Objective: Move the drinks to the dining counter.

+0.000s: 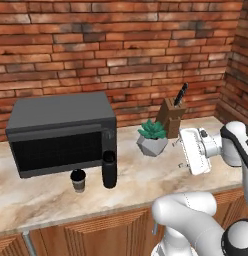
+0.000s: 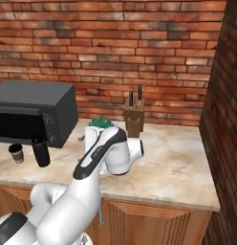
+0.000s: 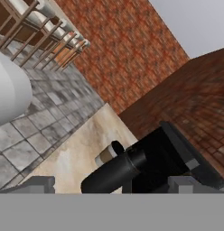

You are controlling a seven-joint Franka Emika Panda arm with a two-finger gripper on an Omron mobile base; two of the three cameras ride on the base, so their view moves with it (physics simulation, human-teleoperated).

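Beside the microwave (image 1: 61, 132), the black bottle (image 1: 109, 169) and coffee cup (image 1: 78, 180) await the wide-open gripper (image 1: 185, 150), level with them for a side approach.

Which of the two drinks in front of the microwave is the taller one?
The black bottle is taller. It stands upright on the counter just right of the short coffee cup, which has a tan sleeve and reaches only about halfway up the bottle.

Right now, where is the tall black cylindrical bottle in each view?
Left base view: tall black cylindrical bottle centre-left, beside the black microwave.
Right base view: far left, below the microwave's corner.
Hand view: lying sideways, bottom centre.
Shared landmark: the microwave.
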